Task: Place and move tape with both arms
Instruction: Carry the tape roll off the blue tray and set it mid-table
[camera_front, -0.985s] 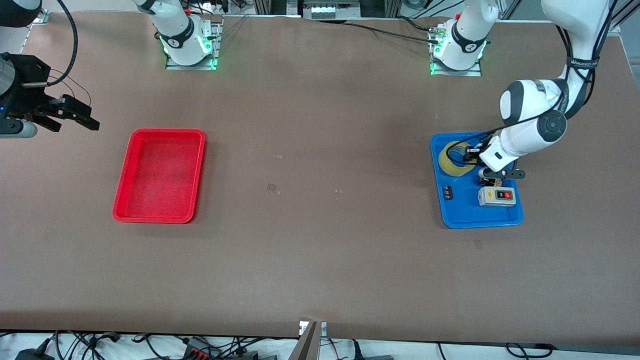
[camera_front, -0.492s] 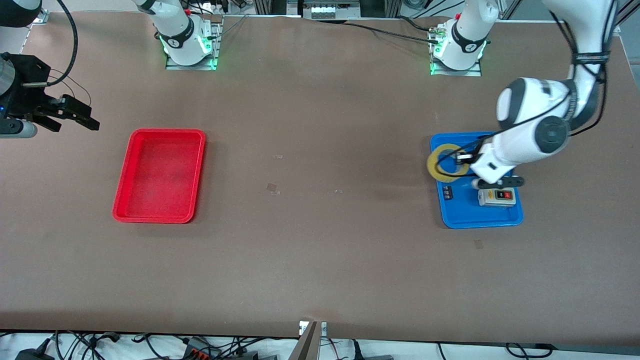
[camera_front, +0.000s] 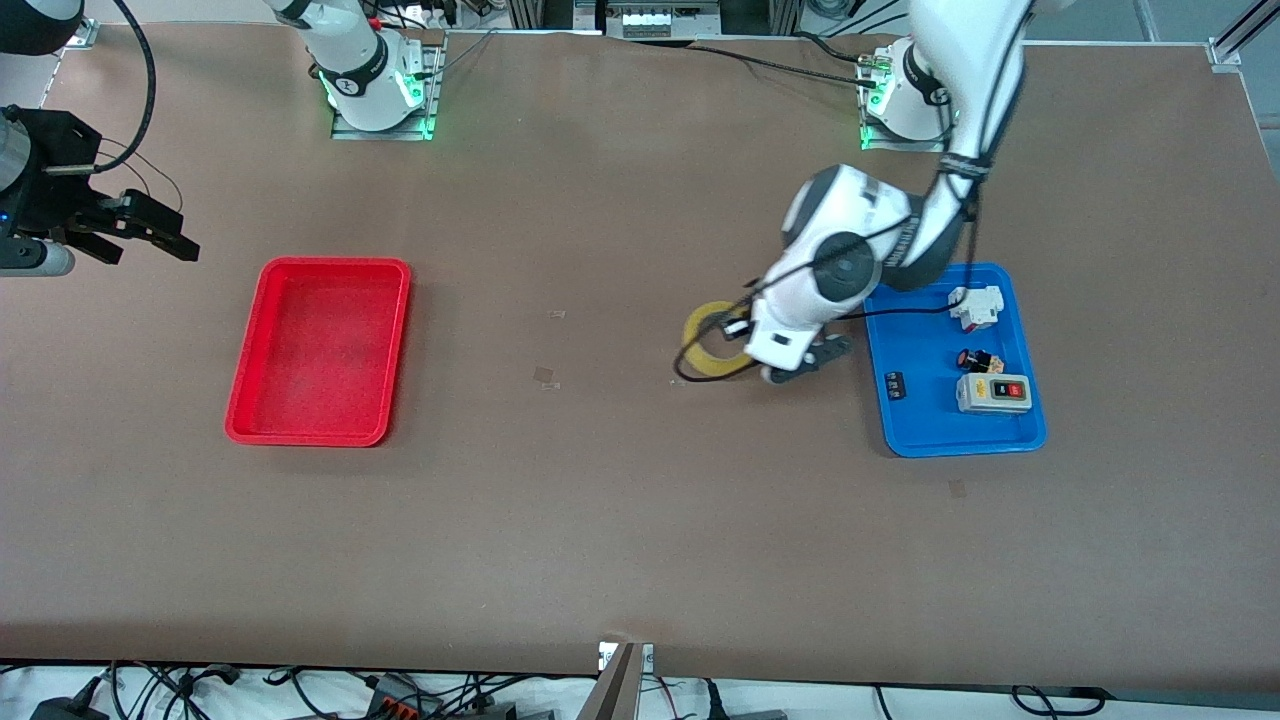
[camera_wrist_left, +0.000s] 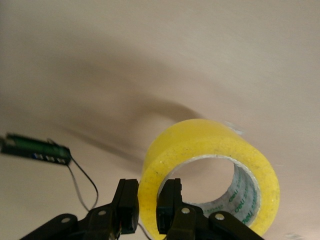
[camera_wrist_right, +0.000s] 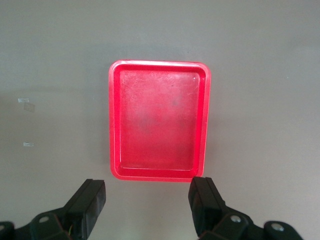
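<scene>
Left tool (camera_wrist_left: 147, 212) clenched on the tape's (camera_front: 712, 340) wall at centre frame, over bare surface (camera_front: 600, 520), tape partly hidden by the arm, right tool (camera_wrist_right: 147, 202) spread wide, waiting over the red tray (camera_front: 318, 350), its arm cut off at the upper left edge.

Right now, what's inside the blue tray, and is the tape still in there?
The blue tray holds a white switch block, a small red-and-black button, a grey switch box and a small black part. The tape is out, held by the left gripper over bare table.
</scene>
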